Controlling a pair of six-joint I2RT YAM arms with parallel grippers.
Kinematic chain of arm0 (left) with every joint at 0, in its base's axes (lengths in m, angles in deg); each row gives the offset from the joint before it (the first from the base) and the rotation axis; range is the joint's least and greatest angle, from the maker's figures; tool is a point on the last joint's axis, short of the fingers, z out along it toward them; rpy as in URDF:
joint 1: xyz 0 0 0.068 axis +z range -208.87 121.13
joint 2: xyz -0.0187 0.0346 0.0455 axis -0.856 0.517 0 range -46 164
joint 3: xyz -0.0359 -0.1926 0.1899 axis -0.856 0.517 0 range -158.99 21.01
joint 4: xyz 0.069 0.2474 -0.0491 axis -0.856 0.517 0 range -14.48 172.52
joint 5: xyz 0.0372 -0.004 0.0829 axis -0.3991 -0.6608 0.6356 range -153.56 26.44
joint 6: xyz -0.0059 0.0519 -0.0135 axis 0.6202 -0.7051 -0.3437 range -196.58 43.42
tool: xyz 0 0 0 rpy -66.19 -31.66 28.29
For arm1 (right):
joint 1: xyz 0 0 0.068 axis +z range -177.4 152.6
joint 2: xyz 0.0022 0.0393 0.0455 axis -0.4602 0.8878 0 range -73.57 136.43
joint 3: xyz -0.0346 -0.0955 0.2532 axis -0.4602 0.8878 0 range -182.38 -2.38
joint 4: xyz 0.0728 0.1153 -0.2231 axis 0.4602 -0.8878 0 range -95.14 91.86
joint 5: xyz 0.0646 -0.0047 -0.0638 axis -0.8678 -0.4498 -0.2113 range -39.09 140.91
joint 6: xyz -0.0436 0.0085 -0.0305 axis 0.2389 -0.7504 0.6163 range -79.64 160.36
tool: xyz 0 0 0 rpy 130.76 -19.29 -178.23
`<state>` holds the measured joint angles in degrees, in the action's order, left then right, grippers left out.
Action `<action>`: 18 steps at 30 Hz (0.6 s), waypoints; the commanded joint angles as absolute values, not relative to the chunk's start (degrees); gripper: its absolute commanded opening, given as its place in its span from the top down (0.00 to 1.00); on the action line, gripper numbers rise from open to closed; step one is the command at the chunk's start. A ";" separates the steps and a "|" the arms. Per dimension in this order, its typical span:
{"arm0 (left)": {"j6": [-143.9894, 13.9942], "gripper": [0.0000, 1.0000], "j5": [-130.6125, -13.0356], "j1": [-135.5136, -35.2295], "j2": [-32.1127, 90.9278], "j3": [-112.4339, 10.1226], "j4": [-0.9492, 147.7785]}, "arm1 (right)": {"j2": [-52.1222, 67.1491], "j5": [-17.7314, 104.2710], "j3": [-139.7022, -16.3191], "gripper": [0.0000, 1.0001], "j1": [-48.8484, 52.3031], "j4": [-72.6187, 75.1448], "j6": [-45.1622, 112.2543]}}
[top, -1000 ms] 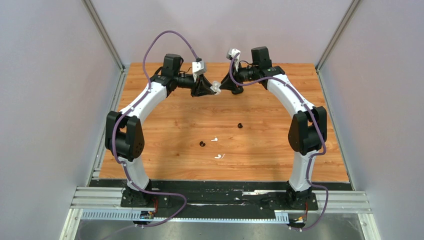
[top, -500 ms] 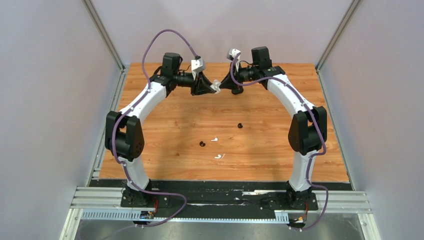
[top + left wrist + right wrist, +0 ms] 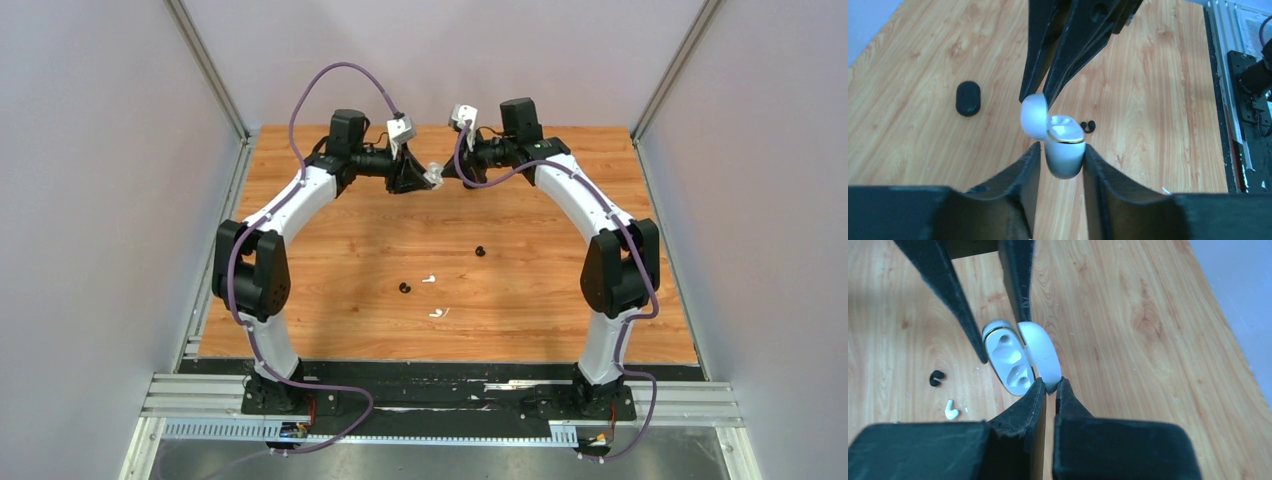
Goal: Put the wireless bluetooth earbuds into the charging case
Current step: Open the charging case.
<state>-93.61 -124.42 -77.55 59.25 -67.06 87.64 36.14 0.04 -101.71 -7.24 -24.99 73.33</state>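
Charging case (image 3: 1064,160) between left hand (image 3: 1061,150) and right hand (image 3: 1050,386), above the table (image 3: 330,230), earbuds (image 3: 430,279) on it, nearer the arm bases (image 3: 270,395)

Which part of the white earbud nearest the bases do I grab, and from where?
Probably straight down from above: the earbud lies flat on the table with open wood all round. Close across its rounded head, since the stem looks too thin to hold. Its finer pose is too small to tell.

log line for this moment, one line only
left gripper: opening around charging case | right gripper: shut on lid | case: open, empty | earbuds: four loose on table
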 commanded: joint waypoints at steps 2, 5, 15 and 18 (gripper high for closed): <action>-82.38 0.44 -117.69 -77.72 59.15 -67.62 85.98 | 31.05 3.02 -100.00 1.00 -6.22 -25.54 83.56; -82.31 0.36 -119.84 -77.24 61.59 -74.43 96.70 | 30.01 4.60 -98.01 1.00 -6.13 -27.11 90.49; -82.26 0.25 -130.87 -74.34 70.65 -91.77 114.84 | 29.20 8.46 -93.83 1.00 -4.81 -27.90 102.57; -83.85 0.25 -131.88 -74.33 75.65 -99.61 126.61 | 29.84 9.28 -94.32 1.00 -4.10 -27.77 104.02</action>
